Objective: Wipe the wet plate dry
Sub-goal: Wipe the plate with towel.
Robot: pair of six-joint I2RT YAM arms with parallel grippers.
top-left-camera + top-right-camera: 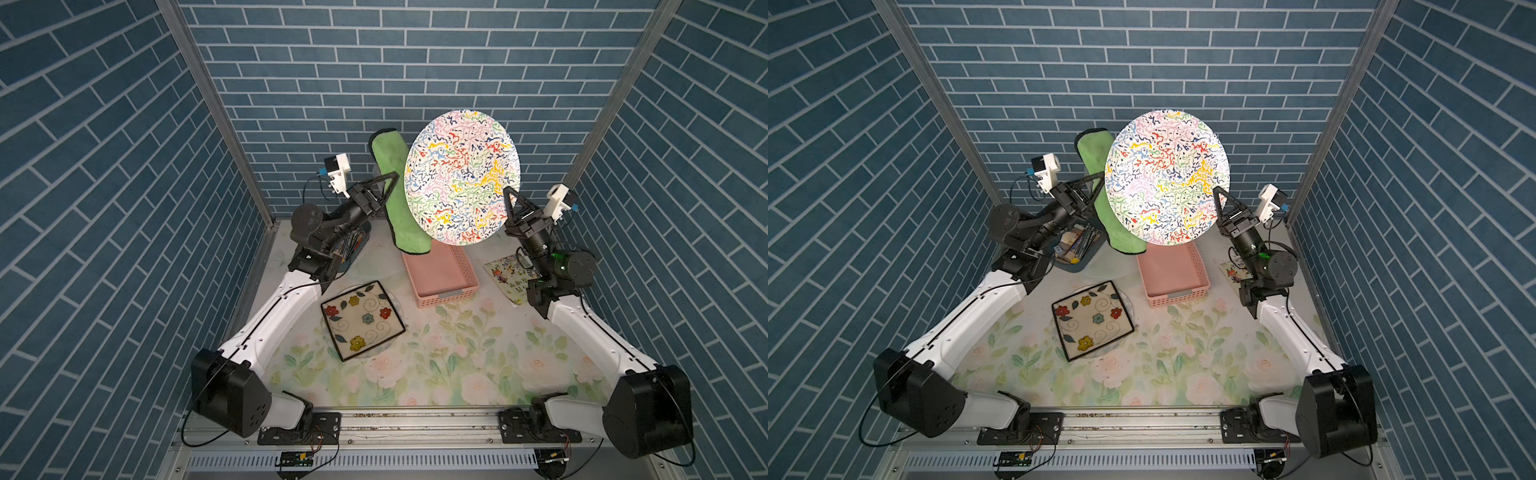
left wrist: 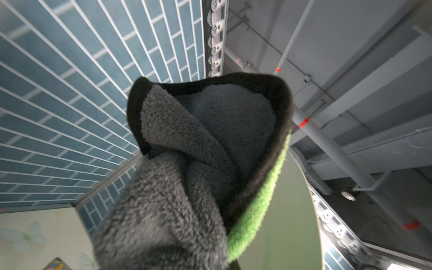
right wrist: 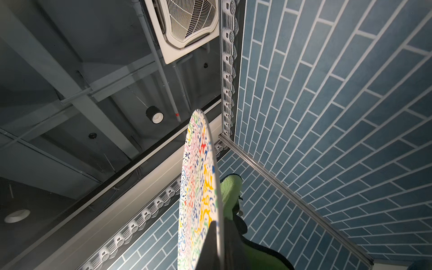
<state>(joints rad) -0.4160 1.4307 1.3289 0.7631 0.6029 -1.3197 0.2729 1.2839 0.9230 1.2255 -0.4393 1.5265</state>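
My right fingers [image 1: 508, 196] are pinched shut on the plate [image 1: 461, 174] at its right rim, holding it on edge in the air above the pink basket [image 1: 440, 286]. My left fingers [image 1: 390, 176] are clamped on the green cloth [image 1: 388, 153], which sits against the plate's far face.

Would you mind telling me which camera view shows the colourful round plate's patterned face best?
The top views: both show the plate almost face-on. The right wrist view catches it nearly edge-on; the left wrist view is mostly cloth.
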